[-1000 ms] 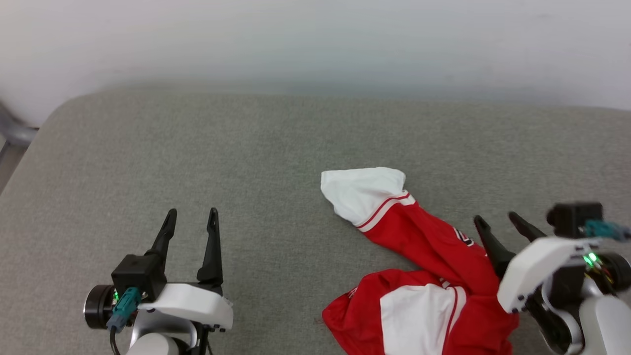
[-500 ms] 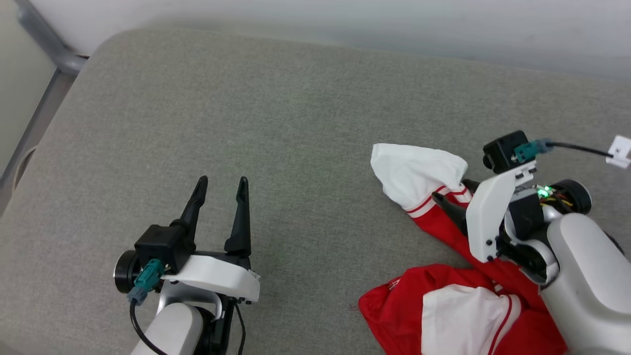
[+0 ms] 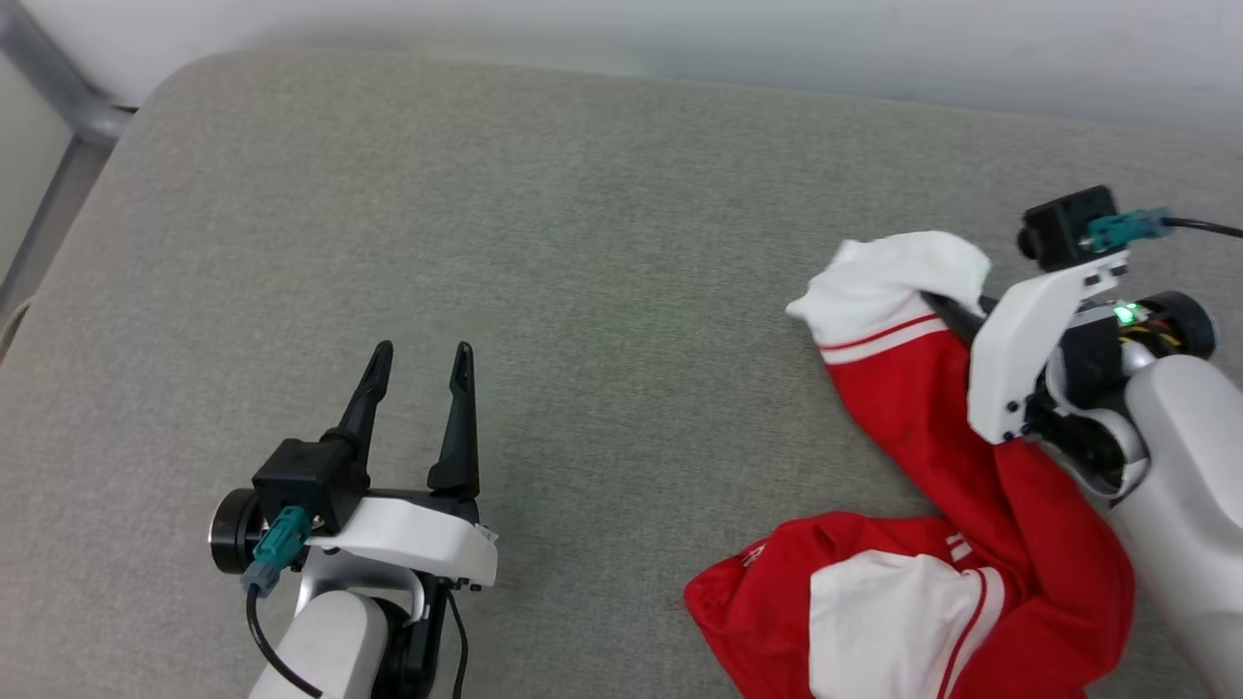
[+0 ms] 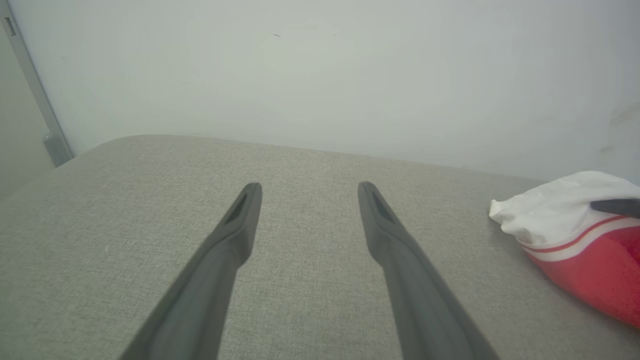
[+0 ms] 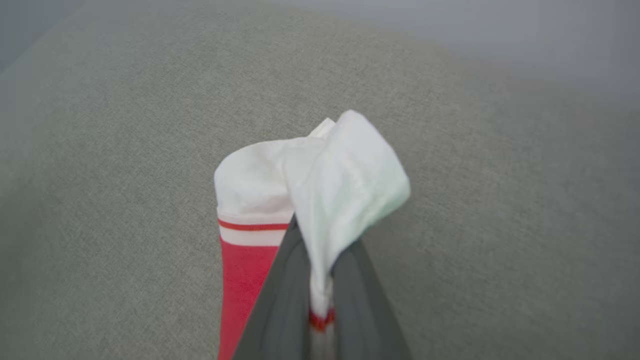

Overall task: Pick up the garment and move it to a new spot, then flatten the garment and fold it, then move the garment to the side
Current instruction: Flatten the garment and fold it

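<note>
The garment [image 3: 913, 408], a red jersey with white sleeves and striped trim, lies crumpled at the right of the grey cushion. Its upper white sleeve [image 5: 325, 185] is lifted off the surface, pinched between the fingers of my right gripper [image 5: 320, 295], which is shut on it. A red band hangs from that sleeve down to the bunched rest with a second white sleeve [image 3: 884, 612] at the bottom right. My left gripper [image 3: 419, 361] hovers open and empty at the lower left, well apart from the garment [image 4: 575, 225].
The grey fabric cushion [image 3: 544, 243] spreads wide to the left and middle. A pale wall [image 3: 680, 39] runs along its far edge. A metal frame bar [image 3: 58, 97] stands past the cushion's far left corner.
My right gripper has reached the white sleeve, shut on it and raised it up and to the right. The camera has shifted. The left gripper stays open.
</note>
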Robot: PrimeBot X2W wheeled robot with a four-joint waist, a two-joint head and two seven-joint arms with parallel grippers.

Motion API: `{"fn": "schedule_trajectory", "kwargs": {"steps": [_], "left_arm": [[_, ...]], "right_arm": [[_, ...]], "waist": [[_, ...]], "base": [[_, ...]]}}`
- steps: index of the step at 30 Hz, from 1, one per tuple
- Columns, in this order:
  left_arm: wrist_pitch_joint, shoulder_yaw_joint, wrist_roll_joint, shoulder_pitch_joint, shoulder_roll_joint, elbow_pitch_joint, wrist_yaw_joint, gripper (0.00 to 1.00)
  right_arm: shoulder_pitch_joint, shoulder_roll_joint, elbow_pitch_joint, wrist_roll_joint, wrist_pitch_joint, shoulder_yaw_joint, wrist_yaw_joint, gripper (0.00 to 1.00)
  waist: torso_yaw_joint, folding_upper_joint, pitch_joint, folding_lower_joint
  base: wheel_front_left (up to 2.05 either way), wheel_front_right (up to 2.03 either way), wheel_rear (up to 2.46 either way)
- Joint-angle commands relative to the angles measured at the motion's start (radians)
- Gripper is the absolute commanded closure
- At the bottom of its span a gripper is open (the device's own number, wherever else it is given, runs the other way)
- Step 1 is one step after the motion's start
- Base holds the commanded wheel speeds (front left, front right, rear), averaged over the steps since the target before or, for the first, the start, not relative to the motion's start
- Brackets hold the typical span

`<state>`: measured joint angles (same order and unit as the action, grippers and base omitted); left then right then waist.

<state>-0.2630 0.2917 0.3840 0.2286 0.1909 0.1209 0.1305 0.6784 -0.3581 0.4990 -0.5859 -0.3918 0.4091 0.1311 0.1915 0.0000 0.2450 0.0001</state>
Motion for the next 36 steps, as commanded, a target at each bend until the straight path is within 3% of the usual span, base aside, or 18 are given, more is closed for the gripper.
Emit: {"fn": "schedule_trajectory", "kwargs": {"steps": [1,7,11,14,21,23,24,36], "left_arm": [[-0.002,-0.005,-0.008,-0.010,0.002,0.002,-0.006,0.00],[-0.002,-0.020,-0.018,-0.024,0.003,0.011,-0.010,0.00],[-0.002,-0.027,-0.020,-0.043,0.009,0.012,-0.008,0.00],[-0.002,-0.030,-0.016,-0.052,0.013,0.017,-0.012,0.00],[0.001,-0.027,-0.011,-0.061,0.024,0.025,-0.011,0.00],[0.003,-0.029,-0.009,-0.068,0.028,0.027,-0.008,0.00],[0.005,-0.029,-0.008,-0.072,0.030,0.028,-0.008,0.00],[0.031,-0.025,0.007,-0.126,0.043,0.022,0.007,0.00]], "right_arm": [[-0.001,-0.014,0.000,-0.004,0.012,-0.012,-0.001,1.00],[-0.124,-0.061,-0.021,0.015,0.087,-0.169,-0.001,1.00],[-0.272,-0.055,-0.059,0.052,0.104,-0.311,-0.001,1.00],[-0.391,-0.024,-0.099,0.078,0.096,-0.410,-0.001,1.00],[-0.626,0.143,-0.184,0.141,0.035,-0.571,-0.001,1.00],[-0.654,0.184,-0.202,0.161,0.034,-0.588,-0.001,0.43],[-0.661,0.202,-0.217,0.171,0.048,-0.603,-0.001,0.00],[-0.668,0.279,-0.405,0.357,0.322,-0.698,-0.001,0.00]], "waist": [[-0.027,0.0000,-0.015,-0.0001],[-0.090,0.0000,-0.044,-0.0001],[-0.131,0.0000,-0.059,-0.0001],[-0.155,0.0000,-0.068,-0.0001],[-0.172,0.0000,-0.083,-0.0001],[-0.175,0.0000,-0.091,-0.0001],[-0.176,0.0000,-0.095,-0.0001],[-0.167,0.0000,-0.166,-0.0001]], "base": [[0.00,0.00,0.00],[0.00,0.00,0.00],[0.00,0.00,0.00],[0.00,0.00,0.00],[0.00,0.00,0.00],[0.00,0.00,0.00],[0.00,0.00,0.00],[0.00,0.00,0.00]]}}
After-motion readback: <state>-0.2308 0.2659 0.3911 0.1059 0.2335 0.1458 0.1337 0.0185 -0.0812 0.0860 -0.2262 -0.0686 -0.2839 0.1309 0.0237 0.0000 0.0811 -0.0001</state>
